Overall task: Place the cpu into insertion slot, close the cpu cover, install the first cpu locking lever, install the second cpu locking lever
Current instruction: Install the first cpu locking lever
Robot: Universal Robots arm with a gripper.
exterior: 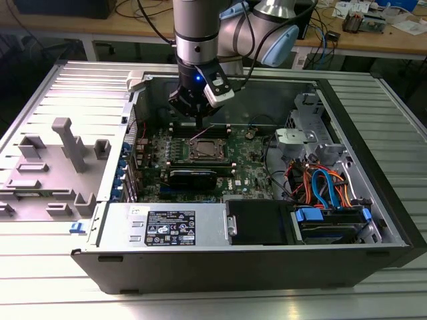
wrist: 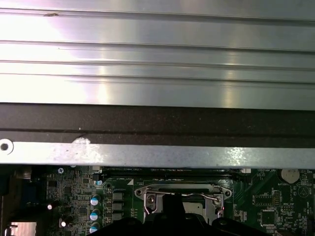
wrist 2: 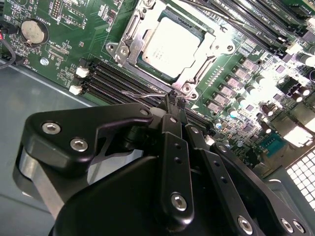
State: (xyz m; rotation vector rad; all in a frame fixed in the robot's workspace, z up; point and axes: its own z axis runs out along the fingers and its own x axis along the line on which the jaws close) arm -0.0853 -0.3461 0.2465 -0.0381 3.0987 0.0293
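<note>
cpu (wrist 2: 172, 42), a flat silver-grey square, is seated in the insertion slot (wrist 2: 187, 88), with the silvery cpu cover (wrist 2: 129, 38) frame down around it. gripper (wrist 2: 173, 100) is at the slot's far edge, black fingers pressed together beside a thin wire locking lever (wrist 2: 140, 93); can't tell if it's pinched. Green motherboard (wrist 2: 69, 54) lies inside the open case (exterior: 267, 267).

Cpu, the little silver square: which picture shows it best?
The second wrist view: the cpu lies close and big, its silver top plain inside the cover. In the exterior view it is just a tiny square near the gripper. In the first wrist view the gripper covers much of it.
</note>
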